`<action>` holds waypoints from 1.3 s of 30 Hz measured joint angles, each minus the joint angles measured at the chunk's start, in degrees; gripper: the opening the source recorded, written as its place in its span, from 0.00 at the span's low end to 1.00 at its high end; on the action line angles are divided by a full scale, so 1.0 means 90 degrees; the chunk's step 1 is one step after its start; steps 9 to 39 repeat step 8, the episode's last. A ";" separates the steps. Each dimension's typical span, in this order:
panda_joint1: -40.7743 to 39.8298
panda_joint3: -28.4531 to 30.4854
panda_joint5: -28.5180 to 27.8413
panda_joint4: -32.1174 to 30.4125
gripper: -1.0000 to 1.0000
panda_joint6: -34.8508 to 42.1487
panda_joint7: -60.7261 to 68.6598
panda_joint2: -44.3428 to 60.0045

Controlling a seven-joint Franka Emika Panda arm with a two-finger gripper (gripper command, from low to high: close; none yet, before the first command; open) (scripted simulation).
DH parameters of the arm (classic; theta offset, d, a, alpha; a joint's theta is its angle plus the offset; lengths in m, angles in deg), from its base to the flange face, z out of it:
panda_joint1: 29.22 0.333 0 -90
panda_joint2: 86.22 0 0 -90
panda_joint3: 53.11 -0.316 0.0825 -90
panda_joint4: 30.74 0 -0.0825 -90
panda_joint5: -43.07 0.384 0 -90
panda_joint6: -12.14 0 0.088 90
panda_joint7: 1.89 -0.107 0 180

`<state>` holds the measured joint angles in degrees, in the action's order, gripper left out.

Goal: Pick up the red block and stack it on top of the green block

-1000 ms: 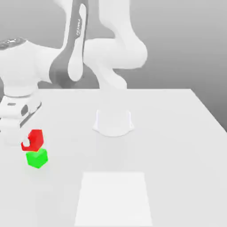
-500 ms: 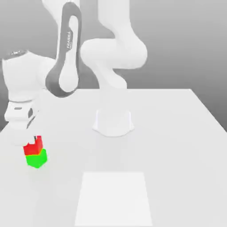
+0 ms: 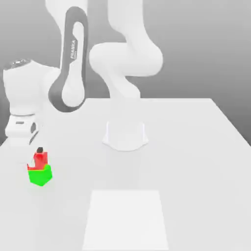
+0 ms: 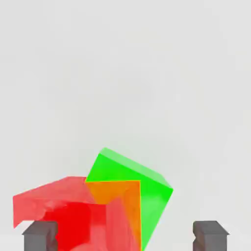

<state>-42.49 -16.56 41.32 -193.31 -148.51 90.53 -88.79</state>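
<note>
The red block (image 3: 40,159) sits on top of the green block (image 3: 40,175) near the exterior view's left edge of the table. In the hand view the red block (image 4: 73,211) lies askew over the green block (image 4: 142,181) and seems to overlap its top corner. My gripper (image 3: 37,151) hangs just above the stack. Its jaws stand open, wide apart in the hand view (image 4: 126,236). One dark fingertip (image 4: 41,235) is against the red block's side, while the other fingertip (image 4: 211,235) is well clear of it.
The arm's white base (image 3: 125,135) stands mid-table, to the exterior view's right of the stack. A pale rectangular patch (image 3: 126,218) lies on the table (image 3: 196,162) in front of the base. The stack is close to the table's left edge in the exterior view.
The red block came down onto the green block. The jaws opened wide, and the hand has lifted slightly off the stack.
</note>
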 joint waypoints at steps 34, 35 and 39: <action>-0.0554 -0.0294 -0.1232 -0.0047 1.00 0.0814 -0.0868 -0.0928; -0.0554 -0.0294 -0.1232 -0.0047 1.00 0.0814 -0.0868 -0.0928; -0.0554 -0.0294 -0.1232 -0.0047 1.00 0.0814 -0.0868 -0.0928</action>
